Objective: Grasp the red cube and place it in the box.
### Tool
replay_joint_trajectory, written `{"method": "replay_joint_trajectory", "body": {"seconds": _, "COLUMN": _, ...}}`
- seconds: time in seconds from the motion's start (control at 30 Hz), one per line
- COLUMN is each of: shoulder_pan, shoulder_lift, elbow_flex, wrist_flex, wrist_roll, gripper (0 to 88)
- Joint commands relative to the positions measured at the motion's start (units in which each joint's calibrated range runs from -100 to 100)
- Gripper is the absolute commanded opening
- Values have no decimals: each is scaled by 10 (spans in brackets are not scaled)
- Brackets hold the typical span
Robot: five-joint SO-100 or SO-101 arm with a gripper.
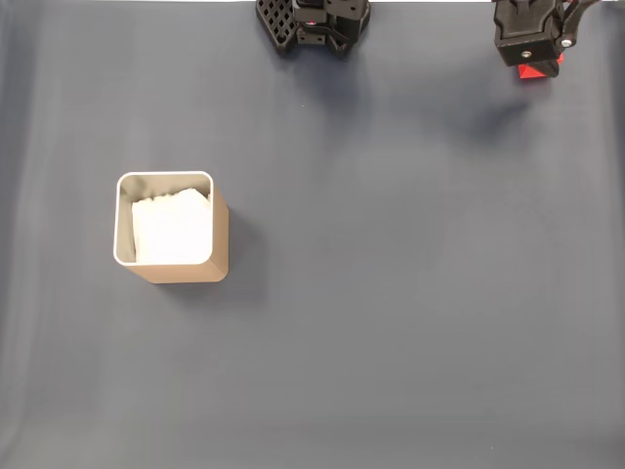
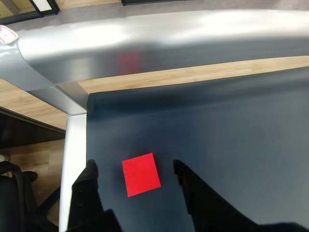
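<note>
Your gripper (image 2: pixel 133 166) has its jaws spread wide with the red cube (image 2: pixel 140 174) sitting on the dark mat (image 2: pixel 217 135) between the fingertips — not touching either — way up near the mat's top-right corner in the fixed view, well apart from the box (image 1: pixel 220 234).

The small, matte, bright red cube (image 2: pixel 140 174) lies flat on the dark blue-grey table (image 2: pixel 231 140), squarely between the two black fingers of the pincer (image 2: pixel 135 169), touching neither; its top face is slightly turned. In the fixed view only a red edge of the cube (image 1: pixel 538 71) peeks from under the pincer (image 1: pixel 532 66). The tan, square, open-topped box (image 1: pixel 174 231) with rounded corners, pale rim and white lining stands upright, well apart from the pincer, to its lower left in the fixed view.
</note>
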Motion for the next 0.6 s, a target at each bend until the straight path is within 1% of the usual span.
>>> {"method": "replay_joint_trajectory", "body": {"seconds": 0.0, "shoulder_pan": -4, "shoulder_lift": 2, "elbow_flex": -30, "wrist_flex": 9, "wrist_roll": -2, "gripper": 304}}
{"method": "replay_joint_trajectory", "body": {"seconds": 0.1, "shoulder_pan": -4, "shoulder_lift": 6, "elbow_flex": -31, "wrist_flex": 10, "wrist_roll": -1, "gripper": 280}}
{"method": "replay_joint_trajectory", "body": {"seconds": 0.4, "shoulder_pan": -4, "shoulder_lift": 14, "elbow_flex": -38, "wrist_flex": 12, "wrist_roll": -1, "gripper": 278}}
{"method": "replay_joint_trajectory", "body": {"seconds": 0.57, "shoulder_pan": -4, "shoulder_lift": 19, "elbow_flex": -44, "wrist_flex": 19, "wrist_roll": 2, "gripper": 243}}
